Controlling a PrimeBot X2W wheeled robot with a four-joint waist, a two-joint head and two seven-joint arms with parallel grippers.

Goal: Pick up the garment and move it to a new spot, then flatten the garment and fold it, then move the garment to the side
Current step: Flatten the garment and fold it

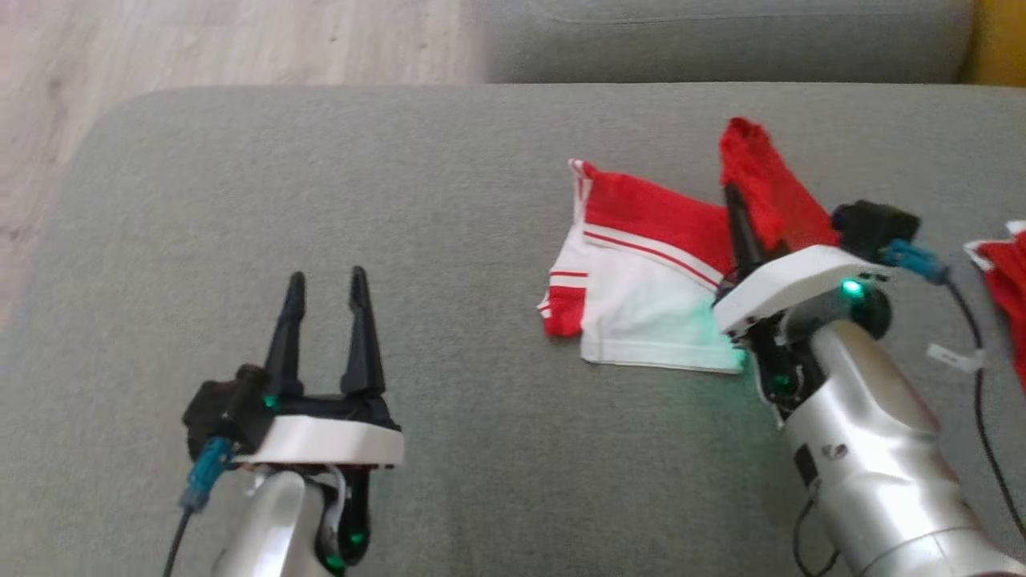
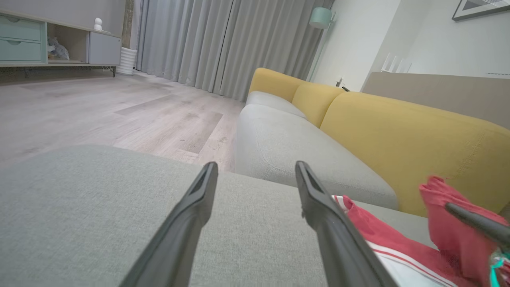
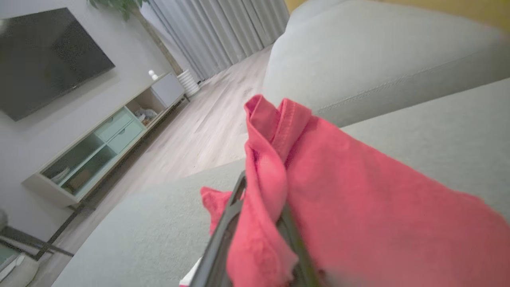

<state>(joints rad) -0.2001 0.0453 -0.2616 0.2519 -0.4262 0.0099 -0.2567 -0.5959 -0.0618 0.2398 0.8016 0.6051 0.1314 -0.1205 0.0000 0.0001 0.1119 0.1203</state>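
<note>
A red and white garment (image 1: 641, 272) lies on the grey cushion (image 1: 449, 240), right of the middle. My right gripper (image 1: 749, 208) is shut on a red fold of the garment (image 3: 271, 191) and holds that fold up above the cushion, while the white part stays flat. In the right wrist view the red cloth drapes over both fingers (image 3: 223, 235). My left gripper (image 1: 325, 296) stands open over bare cushion at the lower left, well apart from the garment (image 2: 394, 247), with nothing between its fingers (image 2: 191, 215).
Another red and white cloth (image 1: 1002, 280) lies at the right edge of the cushion. A yellow sofa back (image 2: 398, 131) rises behind a second grey seat (image 2: 287, 143). Wooden floor (image 1: 160, 48) lies beyond the cushion's far left corner.
</note>
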